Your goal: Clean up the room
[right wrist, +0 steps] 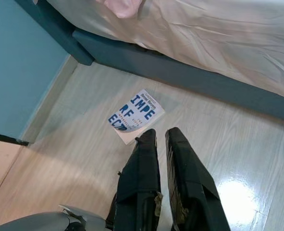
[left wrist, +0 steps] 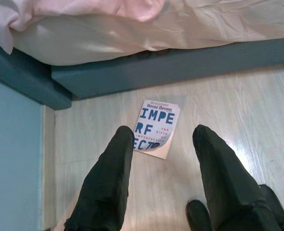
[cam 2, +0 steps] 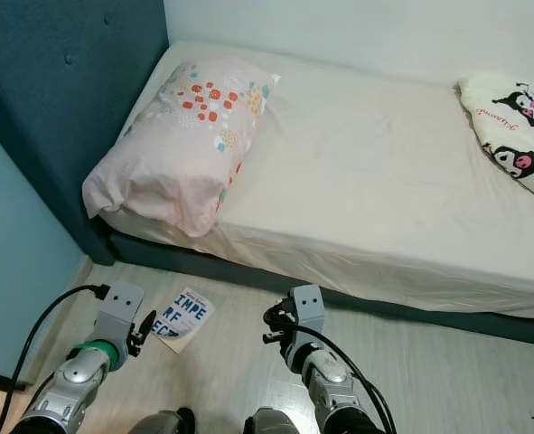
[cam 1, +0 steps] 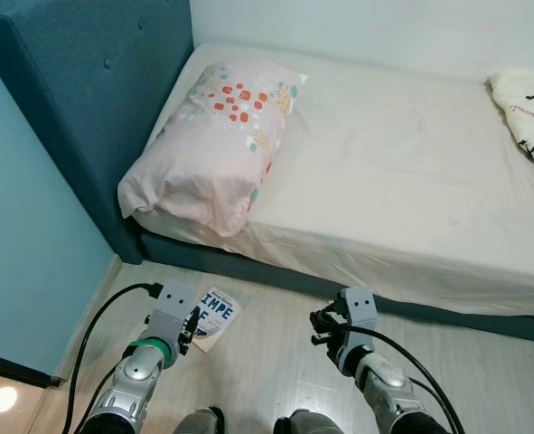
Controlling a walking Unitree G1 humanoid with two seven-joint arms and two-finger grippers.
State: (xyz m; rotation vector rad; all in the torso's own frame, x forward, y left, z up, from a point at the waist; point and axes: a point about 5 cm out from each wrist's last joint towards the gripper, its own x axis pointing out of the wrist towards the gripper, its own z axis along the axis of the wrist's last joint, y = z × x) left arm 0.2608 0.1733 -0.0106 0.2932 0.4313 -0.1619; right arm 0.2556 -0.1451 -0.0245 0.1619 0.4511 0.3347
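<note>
A white paperback book (cam 1: 218, 316) with large blue letters lies flat on the pale wood floor beside the bed's corner. My left gripper (left wrist: 164, 134) hangs above the floor with the book (left wrist: 156, 129) just beyond its tips. Its two black fingers (left wrist: 110, 183) stand wide apart with nothing between them. My right gripper (right wrist: 161, 132) hovers over the floor to the right of the book (right wrist: 136, 115), fingers nearly closed and holding nothing. Both grippers are well above the floor and touch nothing.
A bed with a white sheet (cam 1: 402, 163) and a dark teal frame (cam 1: 276, 276) runs across ahead. A pink patterned pillow (cam 1: 217, 136) overhangs its near corner by the teal headboard (cam 1: 77, 81). A cartoon-print cushion (cam 2: 519, 127) lies far right. A teal wall (cam 1: 23, 244) stands on the left.
</note>
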